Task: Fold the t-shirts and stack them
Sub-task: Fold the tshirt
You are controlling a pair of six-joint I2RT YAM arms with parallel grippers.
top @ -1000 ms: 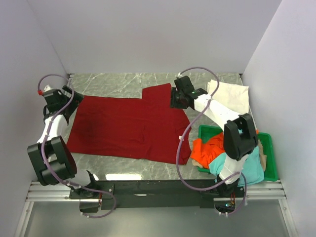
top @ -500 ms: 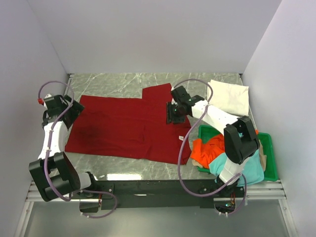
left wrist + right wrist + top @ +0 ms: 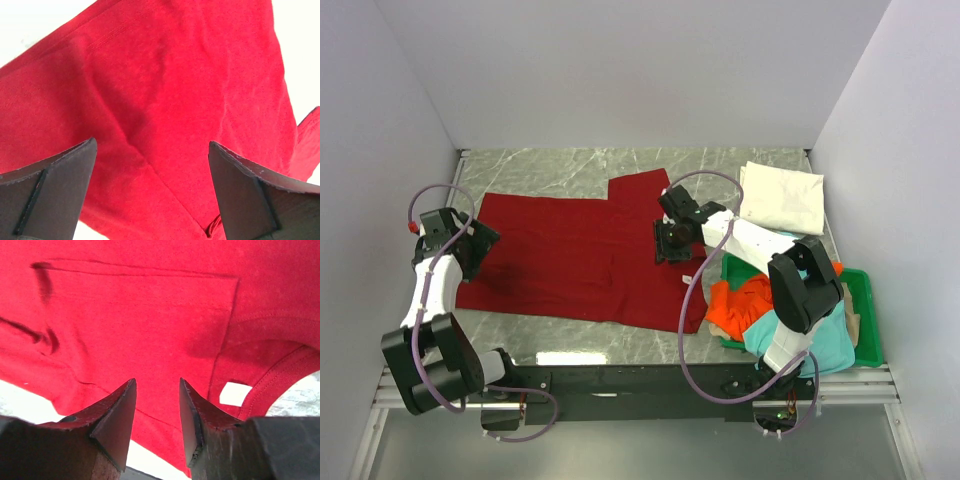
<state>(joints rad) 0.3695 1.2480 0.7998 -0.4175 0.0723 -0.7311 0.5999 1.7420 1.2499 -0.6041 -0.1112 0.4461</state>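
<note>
The large dark red t-shirt [image 3: 570, 255] lies spread flat across the marble table. My left gripper [image 3: 478, 250] hovers over its left edge, jaws wide open and empty; red cloth [image 3: 165, 100] fills its wrist view. My right gripper [image 3: 665, 245] is over the shirt's right part near the collar, jaws open a little and empty; the collar and white label [image 3: 235, 393] show in its view. The white t-shirt [image 3: 782, 197] lies folded at the back right. The orange t-shirt [image 3: 740, 300] and teal t-shirt [image 3: 810, 345] are crumpled in the tray.
The green plastic tray [image 3: 863, 300] stands at the right front and holds the orange and teal shirts. White walls close in on the left, back and right. The black rail [image 3: 640, 385] with the arm bases runs along the near edge.
Both grippers have moved toward the near side over the red shirt. The left one came down from the back left corner; the right one moved from the raised sleeve toward the collar.
</note>
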